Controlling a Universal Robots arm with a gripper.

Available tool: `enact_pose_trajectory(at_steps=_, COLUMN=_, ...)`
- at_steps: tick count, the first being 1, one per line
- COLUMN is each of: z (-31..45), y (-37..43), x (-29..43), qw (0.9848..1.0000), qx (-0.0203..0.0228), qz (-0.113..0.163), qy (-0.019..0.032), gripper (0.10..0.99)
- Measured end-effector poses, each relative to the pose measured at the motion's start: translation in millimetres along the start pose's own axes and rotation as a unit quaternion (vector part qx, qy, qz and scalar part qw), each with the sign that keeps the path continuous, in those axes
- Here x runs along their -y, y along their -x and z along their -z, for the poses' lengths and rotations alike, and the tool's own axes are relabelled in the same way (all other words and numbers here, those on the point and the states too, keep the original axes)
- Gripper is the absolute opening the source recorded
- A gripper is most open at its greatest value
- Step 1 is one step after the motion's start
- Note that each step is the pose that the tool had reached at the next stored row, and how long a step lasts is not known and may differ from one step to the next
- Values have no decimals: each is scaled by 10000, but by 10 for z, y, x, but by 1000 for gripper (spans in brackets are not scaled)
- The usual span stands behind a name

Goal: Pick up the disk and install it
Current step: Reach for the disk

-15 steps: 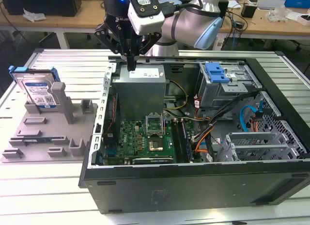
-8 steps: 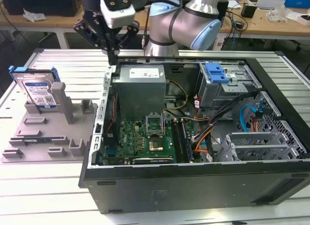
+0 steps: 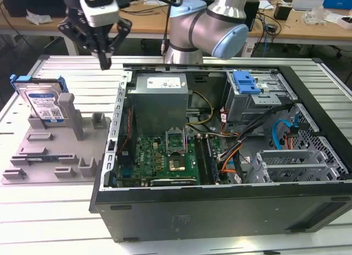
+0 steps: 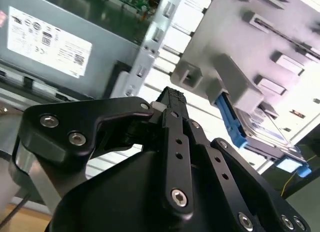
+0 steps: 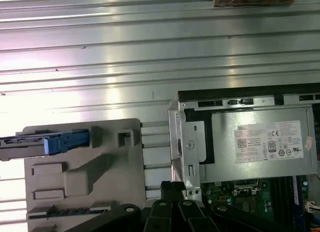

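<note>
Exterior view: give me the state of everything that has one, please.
disk, upright in the grey holder, not gripped.
end effector, shut, empty, in the air above the table.
computer case, on its side, panel off.
blue bracket, set on the drive cage.

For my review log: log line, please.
claw shut, empty | disk standing in grey holder | claw hovering between holder and case

Slatted, seemingly metal table [image 3: 49, 211] bears grey holder [image 3: 38, 150], open computer case [image 3: 220, 211].

A ribbed metal table [image 3: 55, 222] (glaring brightly) fronts cluttered wooden desks [image 3: 300, 28].
</note>
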State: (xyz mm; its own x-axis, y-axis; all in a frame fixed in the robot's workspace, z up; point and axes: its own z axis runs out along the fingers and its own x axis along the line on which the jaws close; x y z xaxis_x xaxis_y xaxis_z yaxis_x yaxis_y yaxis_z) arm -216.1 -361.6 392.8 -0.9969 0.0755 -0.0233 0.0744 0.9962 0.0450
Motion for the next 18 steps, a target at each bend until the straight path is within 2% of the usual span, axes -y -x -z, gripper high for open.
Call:
enact_pose_trajectory(at_steps=2, z=1, y=-97, x=-10, qw=10000, qx=0, qz=1, qy=0, gripper=106)
enact_pose_trajectory(at_steps=5, z=4, y=-360, x=-38, qw=10000, qx=0, qz=0, qy=0, gripper=106)
enact_pose_trajectory(at_steps=7, z=5, y=-500, x=-55, qw=10000, qx=0, qz=0, qy=0, gripper=106)
enact_pose_trajectory(at_steps=8, z=5, y=-541, x=-60, qw=10000, qx=0, qz=0, qy=0, gripper=106)
enact_pose_trajectory(at_steps=10, z=5, y=-697, x=-83, qw=10000, qx=0, qz=0, qy=0, gripper=106)
enact_pose_trajectory(at_steps=12, z=5, y=-799, x=-98, qw=10000, qx=0, qz=2, qy=0, gripper=106)
enact_pose_trajectory(at_steps=14, z=5, y=-941, x=-120, qw=10000, qx=0, qz=1, qy=0, gripper=106)
enact_pose_trajectory(at_steps=18, z=5, y=-1126, x=-162, qw=10000, qx=0, qz=0, qy=0, gripper=106)
